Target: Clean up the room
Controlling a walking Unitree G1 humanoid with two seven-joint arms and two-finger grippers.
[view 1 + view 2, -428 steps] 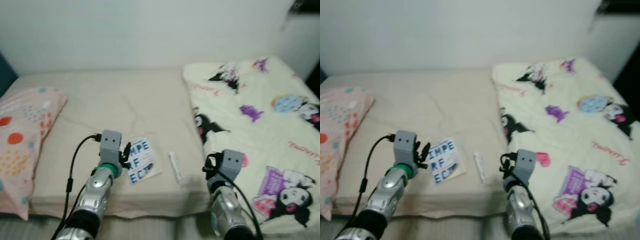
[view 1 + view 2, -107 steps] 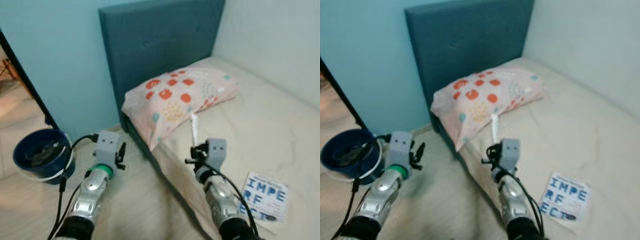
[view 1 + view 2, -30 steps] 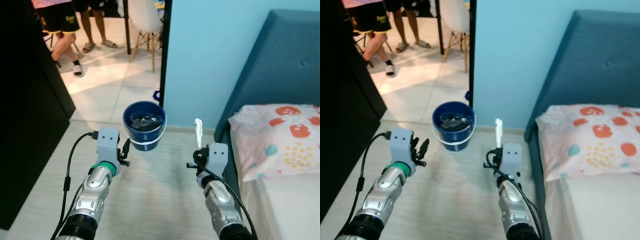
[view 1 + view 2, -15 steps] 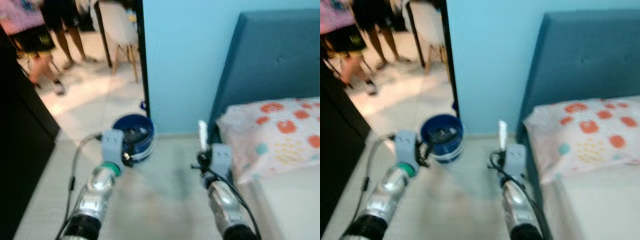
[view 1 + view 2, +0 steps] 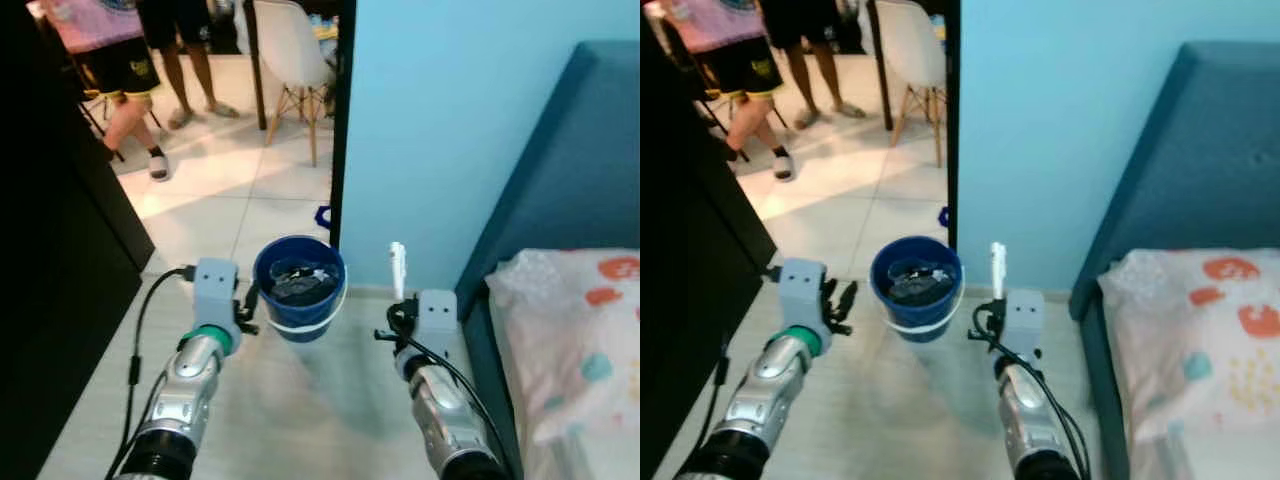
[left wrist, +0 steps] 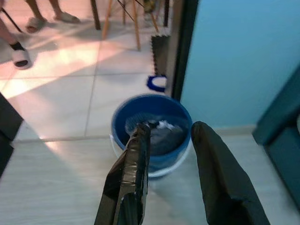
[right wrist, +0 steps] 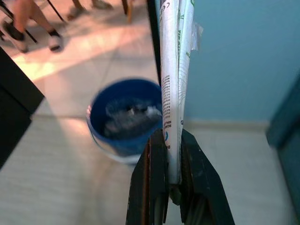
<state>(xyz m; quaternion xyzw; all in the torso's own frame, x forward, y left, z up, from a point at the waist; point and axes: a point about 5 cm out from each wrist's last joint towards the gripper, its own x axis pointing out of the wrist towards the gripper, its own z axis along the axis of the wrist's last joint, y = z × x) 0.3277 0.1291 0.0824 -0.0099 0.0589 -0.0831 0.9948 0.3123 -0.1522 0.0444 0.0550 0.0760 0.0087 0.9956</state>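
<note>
The right gripper [image 7: 172, 159] is clamped on the lower end of a white tube [image 5: 397, 268], which stands upright with its long axis vertical and its free end pointing up, just right of the blue bucket [image 5: 299, 300] on the pale floor [image 5: 300, 400]. The left gripper [image 6: 173, 154] hangs with fingers apart before the bucket, holding nothing. Against a second ago, the bucket sits lower and closer in the head views, and less of the spotted pillow [image 5: 580, 340] shows.
</note>
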